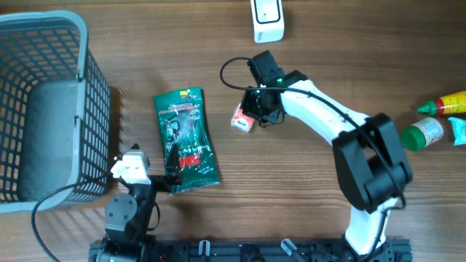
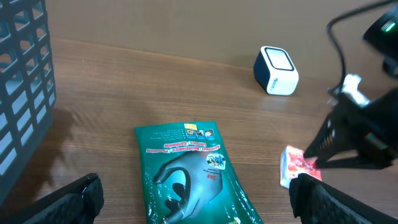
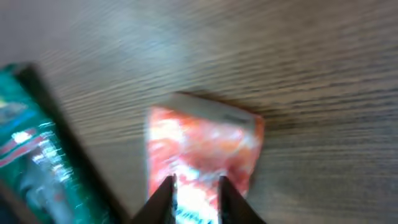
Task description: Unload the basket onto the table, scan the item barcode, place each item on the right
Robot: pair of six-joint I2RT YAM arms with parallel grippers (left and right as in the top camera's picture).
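Note:
A small red and white packet [image 1: 242, 118] lies flat on the wooden table, right of a green glove package [image 1: 186, 138]. My right gripper [image 1: 254, 115] is down at the packet's far right end. In the right wrist view its jaws stand a little apart, the gripper [image 3: 196, 185] open with the blurred packet [image 3: 205, 146] showing through the gap. The left wrist view shows that gripper [image 2: 313, 163] touching the packet [image 2: 297, 167]. My left gripper [image 2: 196, 194] is wide open, well above the green package [image 2: 186, 168]. A white barcode scanner [image 1: 267, 18] stands at the far edge.
A grey wire basket [image 1: 98, 109] fills the left side of the table. A yellow sauce bottle [image 1: 445, 103] and a green-capped jar [image 1: 422, 133] lie at the right edge. The right arm's black cable [image 1: 229, 73] loops above the packet.

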